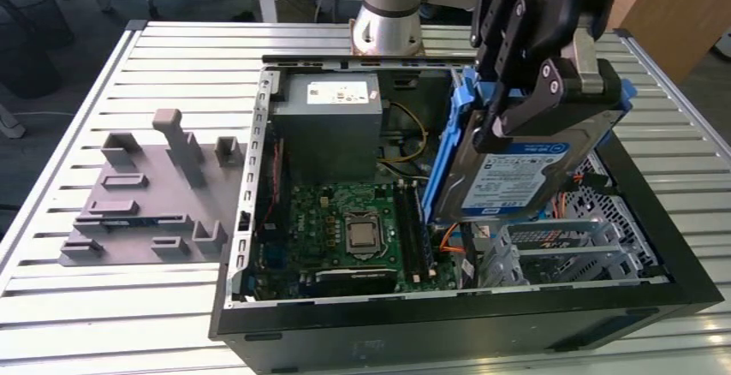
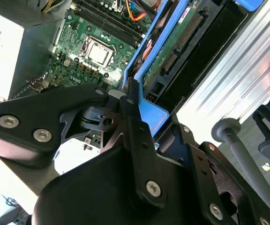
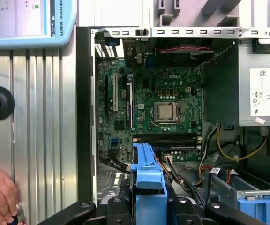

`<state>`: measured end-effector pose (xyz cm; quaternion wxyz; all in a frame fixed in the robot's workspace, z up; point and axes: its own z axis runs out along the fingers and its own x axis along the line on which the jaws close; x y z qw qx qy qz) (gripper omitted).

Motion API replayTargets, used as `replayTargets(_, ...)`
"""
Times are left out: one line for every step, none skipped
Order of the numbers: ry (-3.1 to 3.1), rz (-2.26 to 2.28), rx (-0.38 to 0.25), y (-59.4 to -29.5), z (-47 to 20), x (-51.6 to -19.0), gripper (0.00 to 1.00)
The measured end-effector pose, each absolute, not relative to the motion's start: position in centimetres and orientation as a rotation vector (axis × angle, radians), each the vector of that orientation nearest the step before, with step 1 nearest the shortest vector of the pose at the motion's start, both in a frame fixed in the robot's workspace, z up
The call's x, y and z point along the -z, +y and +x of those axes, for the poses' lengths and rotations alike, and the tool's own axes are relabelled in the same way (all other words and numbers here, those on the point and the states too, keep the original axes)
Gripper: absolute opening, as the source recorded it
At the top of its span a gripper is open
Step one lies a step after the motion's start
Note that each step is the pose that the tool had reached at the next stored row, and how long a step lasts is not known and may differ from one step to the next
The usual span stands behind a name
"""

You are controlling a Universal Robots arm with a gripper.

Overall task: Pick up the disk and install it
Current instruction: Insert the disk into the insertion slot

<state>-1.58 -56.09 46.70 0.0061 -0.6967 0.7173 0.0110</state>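
The picking is done: the gripper (image 1: 535, 105) has the disk (image 1: 516, 176) up off the tabletop (image 1: 115, 324). Its jaws are closed tightly on the upper end of the disk, with nothing else in them.

The installing is left, as I judge it. In the exterior view the disk hangs over the open computer case (image 1: 457, 311), at about 3 o'clock from the motherboard (image 1: 342, 221). The metal drive cage (image 1: 571, 251), at about 5 o'clock from the disk, looks not yet filled.

The disk stands on edge and tilted. It has a silver body, a blue-and-white label facing the exterior camera, and a blue plastic bracket (image 1: 448, 152) along its edges. In the second wrist view its green circuit side and connector edge (image 2: 184, 35) are visible.
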Motion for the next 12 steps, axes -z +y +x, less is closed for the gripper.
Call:
replayTargets(2.245,-2.180,-0.034,-56.1,-1.5,-46.7,0.36)
replayTargets(2.245,-2.180,-0.035,-56.1,-1.4,-46.7,0.36)
replayTargets(2.244,-2.180,-0.035,-56.1,-1.3,-46.6,0.36)
replayTargets(2.244,-2.180,-0.034,-56.1,-1.2,-46.6,0.36)
replayTargets(2.244,-2.180,-0.034,-56.1,-1.1,-46.6,0.36)
replayTargets(2.244,-2.180,-0.035,-56.1,-0.9,-46.6,0.36)
replayTargets(2.244,-2.180,-0.034,-56.1,-0.8,-46.6,0.36)
replayTargets(2.245,-2.180,-0.034,-56.1,-0.7,-46.5,0.36)
replayTargets(2.245,-2.180,-0.034,-56.1,-0.6,-46.5,0.36)
replayTargets(2.245,-2.180,-0.034,-56.1,-0.5,-46.5,0.36)
replayTargets(2.245,-2.180,-0.034,-56.1,-0.3,-46.5,0.36)
replayTargets(2.245,-2.180,-0.034,-56.1,-0.2,-46.4,0.36)
